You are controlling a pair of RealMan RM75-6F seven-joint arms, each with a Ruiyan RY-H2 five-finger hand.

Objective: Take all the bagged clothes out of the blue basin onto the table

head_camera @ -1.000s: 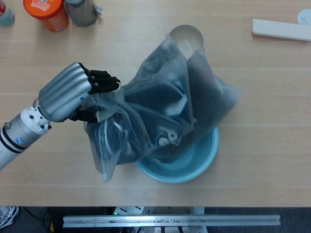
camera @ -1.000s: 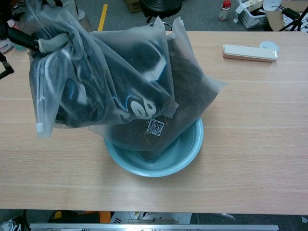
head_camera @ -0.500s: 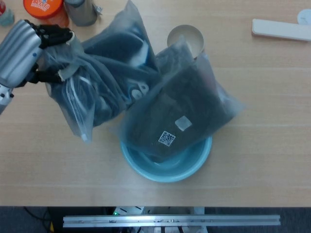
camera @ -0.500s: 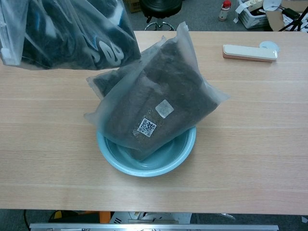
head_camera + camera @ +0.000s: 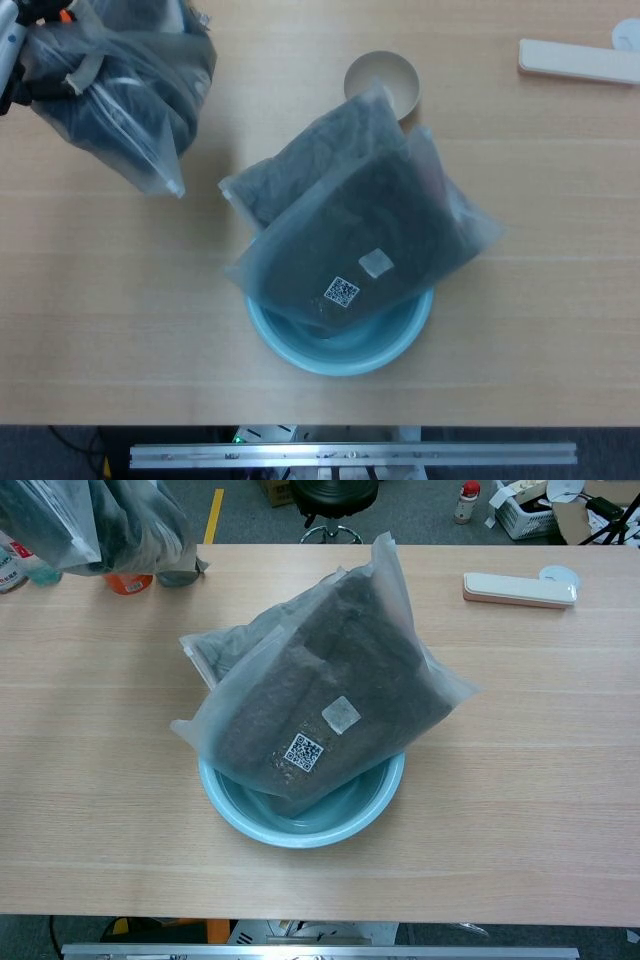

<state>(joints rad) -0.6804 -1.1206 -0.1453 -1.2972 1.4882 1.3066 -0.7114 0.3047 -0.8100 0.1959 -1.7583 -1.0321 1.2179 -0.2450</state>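
My left robot hand sits at the upper left edge of the frame, gripping the bag of dark clothes by its neck; the right robot hand is out of view. I should lower this bag onto bare desk, clear of the cups behind it. Two bags remain in the blue basin.

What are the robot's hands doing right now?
Left hand: mostly out of frame at the head view's left edge, holding a bag of dark clothes up.
Right hand: not in either view.
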